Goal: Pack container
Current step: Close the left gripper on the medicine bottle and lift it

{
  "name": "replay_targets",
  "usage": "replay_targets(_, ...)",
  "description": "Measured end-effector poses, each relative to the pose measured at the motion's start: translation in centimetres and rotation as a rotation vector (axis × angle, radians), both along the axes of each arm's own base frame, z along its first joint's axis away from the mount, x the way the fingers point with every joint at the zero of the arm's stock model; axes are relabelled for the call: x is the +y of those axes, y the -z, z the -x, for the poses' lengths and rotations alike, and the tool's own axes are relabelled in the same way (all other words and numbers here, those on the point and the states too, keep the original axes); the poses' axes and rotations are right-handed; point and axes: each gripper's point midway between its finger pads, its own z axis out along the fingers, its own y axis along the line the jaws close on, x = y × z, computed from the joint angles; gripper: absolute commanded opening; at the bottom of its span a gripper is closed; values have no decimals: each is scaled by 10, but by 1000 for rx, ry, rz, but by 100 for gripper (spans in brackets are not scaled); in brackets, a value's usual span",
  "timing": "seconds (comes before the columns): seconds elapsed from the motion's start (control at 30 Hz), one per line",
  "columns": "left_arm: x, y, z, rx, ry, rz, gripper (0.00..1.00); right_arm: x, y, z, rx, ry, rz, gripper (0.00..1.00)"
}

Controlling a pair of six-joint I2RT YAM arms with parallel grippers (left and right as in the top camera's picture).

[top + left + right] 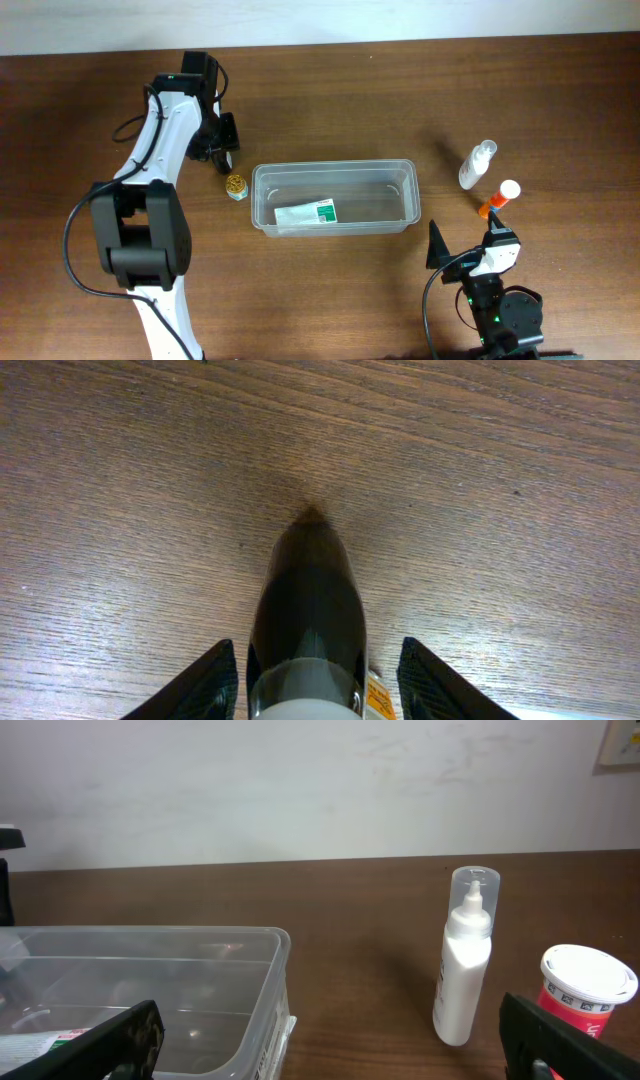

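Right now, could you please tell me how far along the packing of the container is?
Done: one white-and-green packet lies in the container. In hand: the left end effector straddles a dark bottle on the table, not yet gripped. Left: the white spray bottle and the red bottle with a white cap sit outside, right of the container; the right end effector is open and empty.

Clear container (333,166), brown wood-grain table (330,90), white spray bottle (476,166), green-and-white packet (307,213)
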Motion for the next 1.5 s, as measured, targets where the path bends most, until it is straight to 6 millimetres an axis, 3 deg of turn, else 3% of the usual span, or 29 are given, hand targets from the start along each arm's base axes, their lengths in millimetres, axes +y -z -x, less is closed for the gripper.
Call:
replay_targets(0.17,3,0,0,-1,-7,-17,32,0,0,0,0,0,0,98)
replay_targets(0.9,7,-3,-2,-7,13,-45,22,0,0,0,0,0,1,98)
replay_targets(1.2,7,-48,-12,-48,20,-44,18,0,0,0,0,0,0,98)
replay_targets(1.5,8,-90,13,-25,24,-45,18,0,0,0,0,0,0,98)
